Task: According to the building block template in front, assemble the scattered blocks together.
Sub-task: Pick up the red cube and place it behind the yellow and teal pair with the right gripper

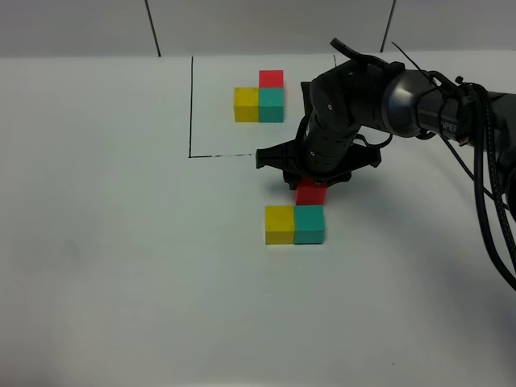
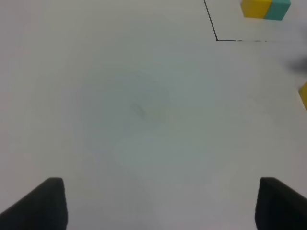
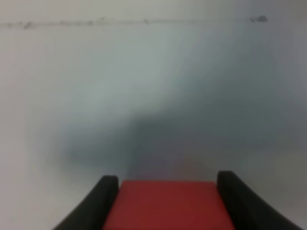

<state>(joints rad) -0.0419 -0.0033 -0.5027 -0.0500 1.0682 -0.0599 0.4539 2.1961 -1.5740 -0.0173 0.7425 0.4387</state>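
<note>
High cam: outlined template (image 1: 260,98) sits toward the bench's (image 1: 121,266) far edge. Yellow cube (image 1: 280,223) and teal cube (image 1: 310,223) touch side by side mid-bench. Red cube (image 1: 311,193) is just behind the teal, under the right hand (image 1: 313,181). Left wrist: left hand (image 2: 160,206) fingers apart, nothing between. Right wrist: right hand clamped on red cube, a finger against each side.

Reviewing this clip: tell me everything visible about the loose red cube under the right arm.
The red cube is small, plain and matte, with flat faces. It sits squarely between the right gripper's two black fingers, which close against its opposite sides. In the high view the gripper hides its top. It is just behind the loose teal cube; whether it touches that cube or the table cannot be told.
</note>
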